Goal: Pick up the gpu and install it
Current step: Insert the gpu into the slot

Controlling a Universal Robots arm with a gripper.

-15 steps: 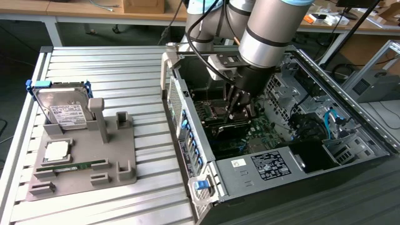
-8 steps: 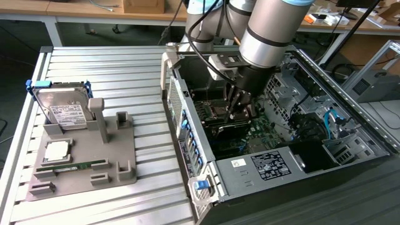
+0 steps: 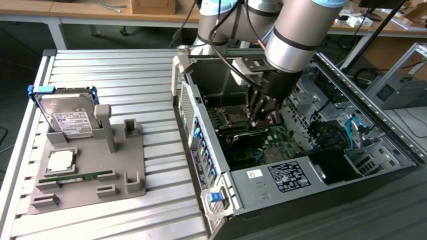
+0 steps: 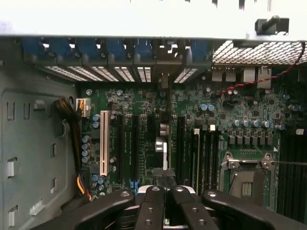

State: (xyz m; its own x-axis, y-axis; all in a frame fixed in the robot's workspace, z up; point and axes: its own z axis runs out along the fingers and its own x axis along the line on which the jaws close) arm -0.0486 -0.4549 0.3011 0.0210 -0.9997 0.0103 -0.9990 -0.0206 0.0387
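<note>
Open computer case (image 3: 373, 165): lies on its side on the ribbed metal table (image 3: 133, 70); encloses the pincer.

Robot arm (image 3: 300, 30): reaches down into the case from above.

Motherboard (image 4: 249, 110): green, directly beneath the pincer; white expansion slot (image 4: 103, 143) and black slots beside the card.

Grey fixture tray (image 3: 87, 170): well apart from the pincer, toward the exterior view's left; carries the silver hard drive (image 3: 67, 117) upright and a green memory stick (image 3: 77, 177) lying flat.

Pincer (image 4: 165, 191): fingers closed on the top edge of the gpu.

Gpu (image 4: 163, 139): thin dark card, edge-on and upright, directly below the fingertips, standing among the black slots.
</note>
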